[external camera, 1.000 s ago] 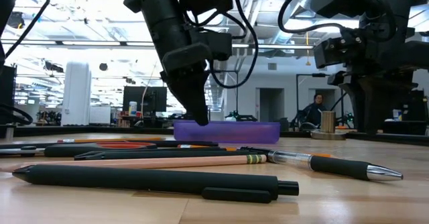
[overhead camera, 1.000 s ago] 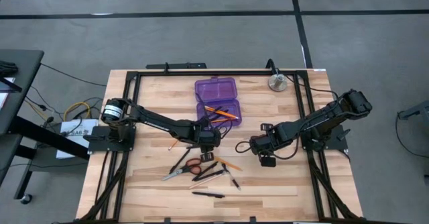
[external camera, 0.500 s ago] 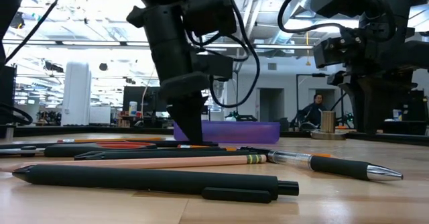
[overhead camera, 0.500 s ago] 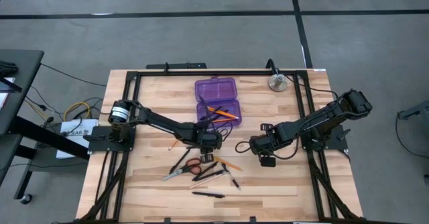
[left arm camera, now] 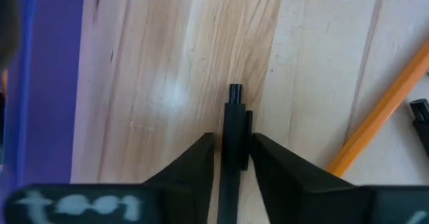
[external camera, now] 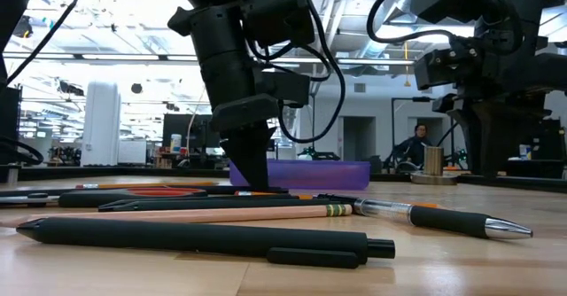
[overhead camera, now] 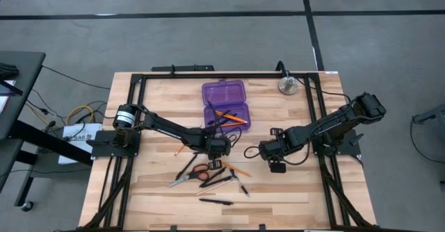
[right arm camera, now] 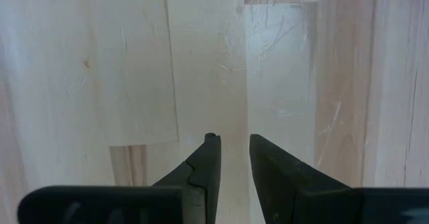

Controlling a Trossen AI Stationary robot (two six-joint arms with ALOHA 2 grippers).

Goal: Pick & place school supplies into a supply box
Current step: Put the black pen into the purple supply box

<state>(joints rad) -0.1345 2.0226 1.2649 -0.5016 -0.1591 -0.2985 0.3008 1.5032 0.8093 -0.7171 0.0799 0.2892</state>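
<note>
Your supply box (overhead camera: 225, 104) is a translucent purple case lying open near the back middle of the wooden surface (overhead camera: 160, 114), its lid folded out flat behind the tray, with orange pencils and a dark pen already resting in the near half. The left gripper (left arm camera: 232, 158) is down at the surface just in front of the box, its two fingers set close on either side of a slim black pen (left arm camera: 234, 127), which lies flat on the wood; an orange pencil (left arm camera: 382, 113) lies at a slant close beside it, apart from the pen. More supplies are scattered toward the front: the red-handled scissors (overhead camera: 189, 176), several black pens and an orange pencil, with one black pen (overhead camera: 215, 201) lying alone nearest the front edge. The right gripper (right arm camera: 233, 155) hovers over bare wood to the right of the pile, fingers held narrow with nothing between them. A silver disc (overhead camera: 287, 86) sits at the back right corner, well apart from the box.
</note>
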